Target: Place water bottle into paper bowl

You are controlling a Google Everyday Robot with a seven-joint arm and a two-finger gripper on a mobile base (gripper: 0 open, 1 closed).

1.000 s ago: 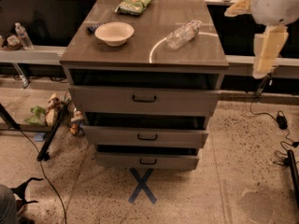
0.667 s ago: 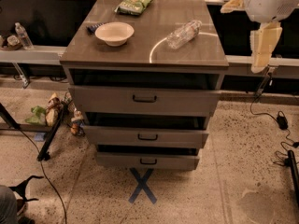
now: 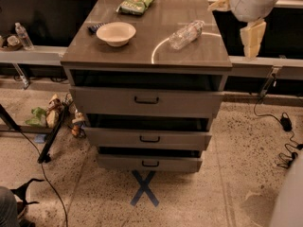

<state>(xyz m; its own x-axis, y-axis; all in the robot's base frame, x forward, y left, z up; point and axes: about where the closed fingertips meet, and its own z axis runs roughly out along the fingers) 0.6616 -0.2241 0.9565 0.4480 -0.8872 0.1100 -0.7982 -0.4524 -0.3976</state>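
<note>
The clear crinkled water bottle (image 3: 187,33) lies on its side on the right half of the cabinet top (image 3: 151,56), cap end towards the back right. The cream-white paper bowl (image 3: 116,33) stands upright and empty on the left half, well apart from the bottle. My gripper (image 3: 251,41) hangs down from the arm at the upper right. It is just beyond the cabinet's right edge, to the right of the bottle and not touching it. It holds nothing that I can see.
A green snack bag (image 3: 136,4) lies at the back of the top. A small dark item (image 3: 94,27) lies beside the bowl. The cabinet's three drawers (image 3: 147,100) stand partly open. A small upright bottle (image 3: 23,36) stands on the left ledge. Cables (image 3: 286,141) lie on the floor at right.
My arm and gripper have moved to the left, closer to the cabinet's right edge. The bottle and bowl have not moved.
</note>
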